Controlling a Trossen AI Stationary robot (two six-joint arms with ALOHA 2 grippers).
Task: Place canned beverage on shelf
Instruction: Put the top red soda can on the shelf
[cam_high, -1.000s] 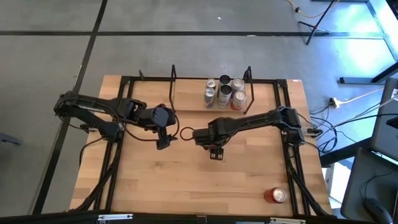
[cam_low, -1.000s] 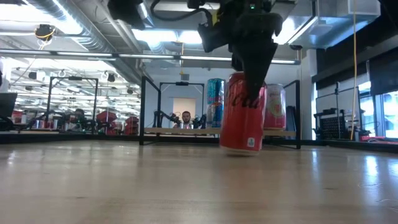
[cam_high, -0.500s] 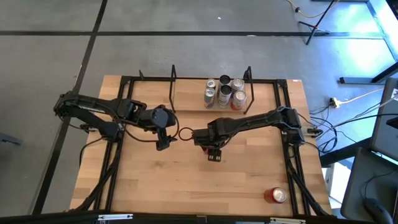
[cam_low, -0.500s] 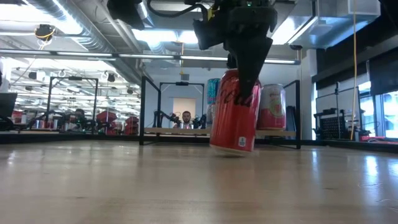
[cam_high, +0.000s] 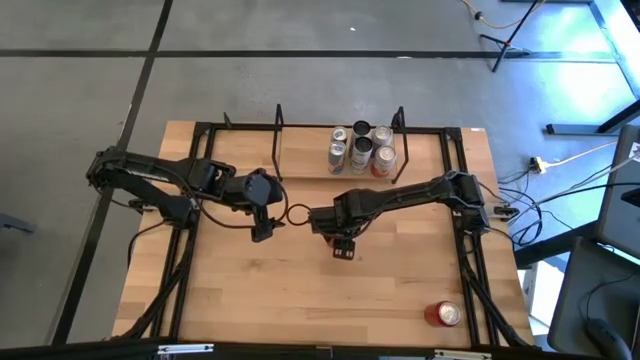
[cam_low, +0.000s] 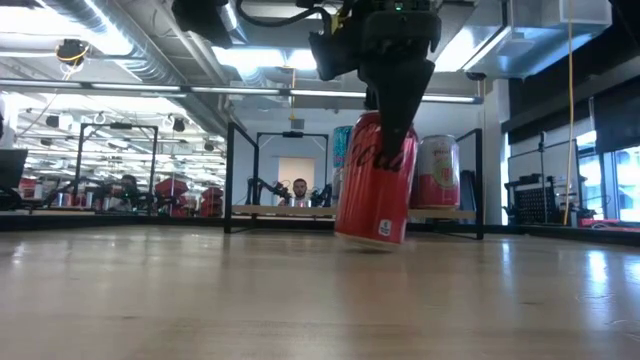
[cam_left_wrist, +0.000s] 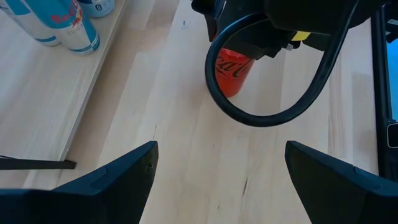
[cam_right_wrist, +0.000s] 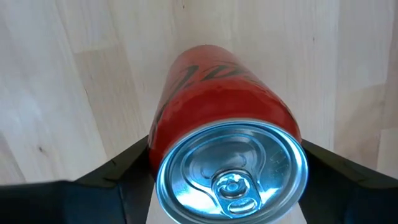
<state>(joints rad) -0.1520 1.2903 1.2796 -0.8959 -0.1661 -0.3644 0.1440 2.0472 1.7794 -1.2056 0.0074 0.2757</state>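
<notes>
**A:** What lies around the work area?

**B:** I see a light-wood table (cam_high: 250, 290) edged by black rails, on a grey floor; the low view looks into a workshop where a person (cam_low: 299, 189) sits far behind. The shelf (cam_high: 305, 163) lies along the far edge, a black wire frame at each end. Six cans (cam_high: 359, 148) crowd its right half; its left half is bare plank. The near half of the table is open wood, apart from a second red can (cam_high: 443, 314) standing near the near right corner.

**A:** Where is the can being handled?

**B:** The red can (cam_low: 376, 178) is near the table's middle, just in front of the shelf. In the low view it is tilted, top leaning right, its base very close to the wood; I cannot tell whether it touches. My right wrist view looks down on its silver top and pull tab.

**A:** And the right arm?

**B:** It reaches in from the right edge, elbow bent, wrist turned downward. The right gripper (cam_low: 398, 118) pinches the can near its top, a dark finger (cam_right_wrist: 130, 165) on either side.

**A:** The left arm?

**B:** It stretches in from the left side and waits beside the right wrist. The left gripper (cam_left_wrist: 217, 171) is spread wide over bare wood, facing the can, holding nothing.
</notes>
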